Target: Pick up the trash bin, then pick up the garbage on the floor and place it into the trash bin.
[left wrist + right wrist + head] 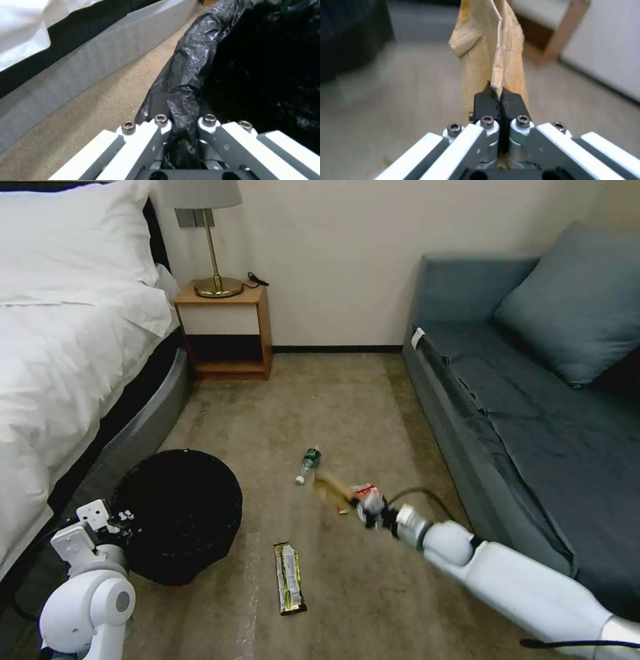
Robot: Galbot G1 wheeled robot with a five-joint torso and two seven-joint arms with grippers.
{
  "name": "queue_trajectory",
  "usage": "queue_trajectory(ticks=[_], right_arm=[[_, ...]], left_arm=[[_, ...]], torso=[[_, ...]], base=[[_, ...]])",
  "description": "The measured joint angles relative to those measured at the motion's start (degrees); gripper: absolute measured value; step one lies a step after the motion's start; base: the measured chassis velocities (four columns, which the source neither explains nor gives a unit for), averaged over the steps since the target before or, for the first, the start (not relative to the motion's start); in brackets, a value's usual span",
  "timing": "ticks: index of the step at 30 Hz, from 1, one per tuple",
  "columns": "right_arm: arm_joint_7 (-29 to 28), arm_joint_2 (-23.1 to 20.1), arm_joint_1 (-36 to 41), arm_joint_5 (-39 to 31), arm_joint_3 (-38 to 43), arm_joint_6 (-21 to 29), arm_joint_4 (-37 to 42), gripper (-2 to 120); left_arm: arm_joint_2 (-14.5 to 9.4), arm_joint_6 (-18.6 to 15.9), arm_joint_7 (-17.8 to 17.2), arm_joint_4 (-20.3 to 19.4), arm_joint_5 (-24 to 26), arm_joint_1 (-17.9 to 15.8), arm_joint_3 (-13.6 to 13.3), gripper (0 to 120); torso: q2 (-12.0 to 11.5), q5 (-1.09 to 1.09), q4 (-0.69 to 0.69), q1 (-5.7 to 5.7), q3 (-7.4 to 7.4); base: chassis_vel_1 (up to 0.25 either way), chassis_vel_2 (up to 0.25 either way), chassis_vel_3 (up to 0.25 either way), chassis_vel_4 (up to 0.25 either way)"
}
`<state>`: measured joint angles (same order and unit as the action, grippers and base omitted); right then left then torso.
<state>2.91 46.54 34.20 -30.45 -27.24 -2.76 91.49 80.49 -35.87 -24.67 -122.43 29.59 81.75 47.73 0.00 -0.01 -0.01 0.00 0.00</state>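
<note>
Soft even room light, motion blur (right wrist view), glossy liner (186,57) glare

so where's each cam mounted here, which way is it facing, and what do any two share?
Head view: on the robot's head, looking forward and down at carpet, trash bin and both arms.
Left wrist view: on the left arm, looking along the left tool, clamped on the bin's lined rim.
Right wrist view: on the right arm, looking along the right tool, shut on the brown paper bag.
Shared: head and right wrist views both show the bag.
</note>
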Motion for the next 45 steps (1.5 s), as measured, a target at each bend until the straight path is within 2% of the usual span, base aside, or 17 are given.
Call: queue_trajectory(ticks=[1,2,4,6,7,11,12,16,20,24,30,34,38,39,43,44,45], right_arm=[[-1.6,-0.1,-1.0,-2.5,0.2,1.7,4.5,0],[-1.6,-0.1,-1.0,-2.5,0.2,1.7,4.5,0],[-5.2,1.0,-3.3,-8.0,-1.2,5.2,11.6,0],[-11.2,5.1,-7.2,-13.9,-6.7,7.4,16.0,0],[-11.2,5.1,-7.2,-13.9,-6.7,7.4,16.0,0],[-16.6,13.9,-13.1,-15.9,-17.1,8.3,13.8,0],[-16.6,13.9,-13.1,-15.9,-17.1,8.3,13.8,0],[-18.8,23.9,-16.8,-14.9,-25.3,7.7,6.3,0],[-19.0,25.9,-18.1,-13.2,-28.5,7.8,3.1,0],[-19.2,25.6,-18.6,-12.1,-30.2,9.0,2.5,1],[-19.3,25.4,-18.6,-10.3,-30.5,9.2,2.1,25],[-19.3,25.4,-18.5,-9.8,-30.2,9.2,1.9,35],[-19.3,25.5,-18.1,-9.2,-29.4,9.0,1.9,54],[-19.3,25.5,-18.1,-9.2,-29.4,9.0,1.9,54],[-20.0,26.2,-17.3,-9.1,-24.5,9.2,2.9,72],[-20.0,26.2,-17.3,-9.1,-24.5,9.2,2.9,72],[-20.4,26.1,-17.2,-9.1,-22.8,9.4,3.4,77]], left_arm=[[0.0,0.0,0.0,0.0,-0.1,0.0,-0.2,3],[0.0,0.0,0.0,0.0,-0.1,0.0,-0.2,3],[0.2,0.1,0.0,0.1,-0.4,0.0,-0.7,3],[0.6,0.1,0.0,0.0,-0.8,0.2,-1.6,3],[0.6,0.1,0.0,0.0,-0.8,0.2,-1.6,3],[1.3,0.1,0.0,-0.8,-1.4,0.7,-2.6,3],[1.3,0.1,0.0,-0.8,-1.4,0.7,-2.6,3],[1.8,0.1,0.0,-1.8,-1.9,1.2,-3.2,3],[1.8,0.1,-0.1,-2.1,-1.9,1.4,-3.1,3],[1.9,0.1,-0.1,-2.2,-1.9,1.3,-3.0,3],[2.0,0.1,-0.1,-2.2,-1.9,1.0,-3.3,3],[2.0,0.1,0.0,-2.1,-2.0,0.9,-3.4,3],[2.0,0.1,0.0,-2.1,-2.0,1.0,-3.4,3],[2.0,0.1,0.0,-2.1,-2.0,1.0,-3.4,3],[2.1,0.1,0.0,-2.1,-2.0,1.1,-3.2,3],[2.1,0.1,0.0,-2.1,-2.0,1.1,-3.2,3],[2.0,0.1,0.0,-2.1,-2.0,1.1,-3.1,3]], torso=[[0.0,-0.02,0.00,0.00,0.00],[0.0,-0.02,0.00,0.00,0.00],[0.0,0.00,0.01,0.00,0.00],[0.0,-0.01,0.02,0.00,0.00],[0.0,-0.01,0.02,0.00,0.00],[0.0,-0.01,0.02,0.00,0.00],[0.0,-0.01,0.02,0.00,0.00],[0.0,0.02,0.06,0.00,0.00],[0.0,0.00,0.03,0.00,0.00],[0.0,0.00,0.01,0.00,0.00],[0.0,0.01,0.01,0.00,0.00],[0.0,0.01,0.01,0.00,0.00],[0.0,0.01,0.01,0.00,0.00],[0.0,0.01,0.01,0.00,0.00],[0.0,0.02,0.02,0.00,0.01],[0.0,0.02,0.02,0.00,0.01],[0.0,0.02,0.03,0.00,0.01]], base=[[0.000,0.000,0.000,0.000],[0.000,0.000,0.000,0.000],[0.000,0.000,0.000,0.000],[0.000,0.000,0.000,0.000],[0.000,0.000,0.000,0.000],[0.000,0.000,0.000,0.000],[0.000,0.000,0.000,0.000],[0.000,0.000,0.000,0.000],[0.000,0.000,0.000,0.000],[0.000,0.000,0.000,0.000],[0.000,0.000,0.000,0.000],[0.000,0.000,0.000,0.000],[0.000,0.000,0.000,0.000],[0.000,0.000,0.000,0.000],[0.000,0.000,0.000,0.000],[0.000,0.000,0.000,0.000],[0.000,0.000,0.000,0.000]])
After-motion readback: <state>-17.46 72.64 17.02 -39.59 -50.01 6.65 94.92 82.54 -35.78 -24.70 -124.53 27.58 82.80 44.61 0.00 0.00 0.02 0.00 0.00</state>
